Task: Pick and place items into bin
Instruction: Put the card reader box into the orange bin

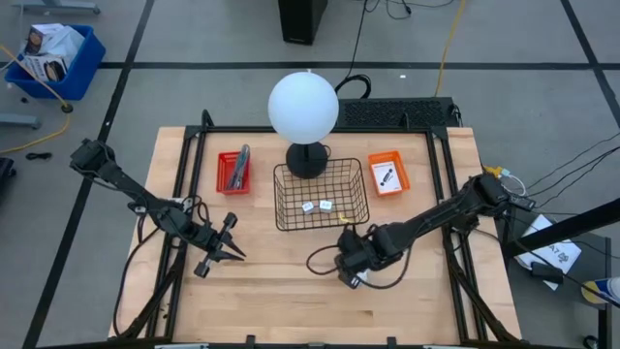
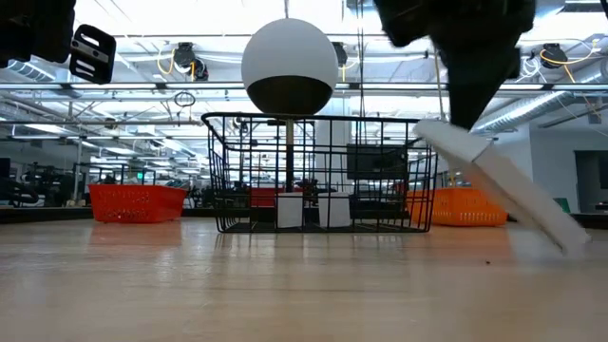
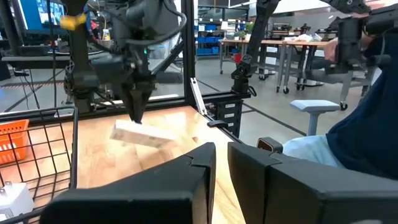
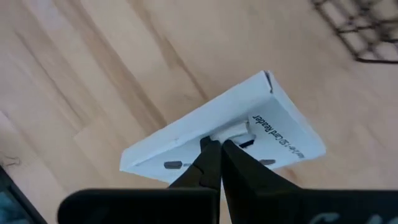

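right end effector point(image 4: 214, 149) clamped tight on a flat white box point(image 4: 224, 127), pinching a small tab on its face; printed lettering along one side of the box. box lifted clear of the worktop point(image 1: 291, 291), tilted, one corner lower than the other in the low view point(image 2: 503, 185). seen from above, right end effector point(image 1: 351, 260) just in front of the wire basket point(image 1: 321, 195), near its right front corner, above bare wood.

left end effector point(image 1: 231, 254) over the left front part of the worktop, well apart from the basket, fingers point(image 3: 199, 171) nearly together with a narrow gap, nothing between them.

inside the basket, two small white cubes point(image 1: 317, 206) side by side on its floor, near the front wall. above the back part of the basket, a white globe lamp point(image 1: 303, 107) on a dark base. left of the basket, a red tray point(image 1: 232, 173) with a grey tool point(image 1: 239, 167) lying in it. right of the basket, an orange tray point(image 1: 388, 174) holding a white card point(image 1: 386, 177) with a dark mark.
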You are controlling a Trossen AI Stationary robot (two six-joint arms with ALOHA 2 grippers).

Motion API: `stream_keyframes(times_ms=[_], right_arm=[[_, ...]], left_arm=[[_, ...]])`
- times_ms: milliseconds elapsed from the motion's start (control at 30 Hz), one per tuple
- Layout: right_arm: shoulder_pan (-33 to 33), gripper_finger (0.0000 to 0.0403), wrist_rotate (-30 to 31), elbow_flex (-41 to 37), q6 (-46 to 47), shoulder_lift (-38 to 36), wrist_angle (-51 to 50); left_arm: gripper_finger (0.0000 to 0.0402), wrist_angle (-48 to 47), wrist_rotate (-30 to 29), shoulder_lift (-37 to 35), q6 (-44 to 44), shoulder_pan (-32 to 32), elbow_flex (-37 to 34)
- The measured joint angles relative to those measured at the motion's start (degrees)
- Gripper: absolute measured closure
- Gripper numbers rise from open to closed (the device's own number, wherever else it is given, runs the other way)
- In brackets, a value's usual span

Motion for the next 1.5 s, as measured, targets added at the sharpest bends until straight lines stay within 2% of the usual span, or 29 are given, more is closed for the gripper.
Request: stream_keyframes(times_ms=[333,700,867,1500], right_arm=[[2.2,0.0403,5.85,0.03,6.92,-8.06,-11.65],[-0.59,0.0403,6.2,0.05,8.69,-12.34,-25.48],[-5.11,0.0403,8.39,0.05,3.31,-12.32,-30.45],[-28.99,0.0403,19.35,0.05,-23.51,-12.29,-32.25]], left_arm=[[0.035,-0.01,-1.37,0.02,-0.59,0.0,0.0],[0.035,0.0,-1.4,0.02,-0.65,0.0,0.0],[0.035,0.0,-1.41,0.02,-0.79,0.0,0.0],[0.035,0.0,-1.42,0.02,-1.66,0.0,0.0]])
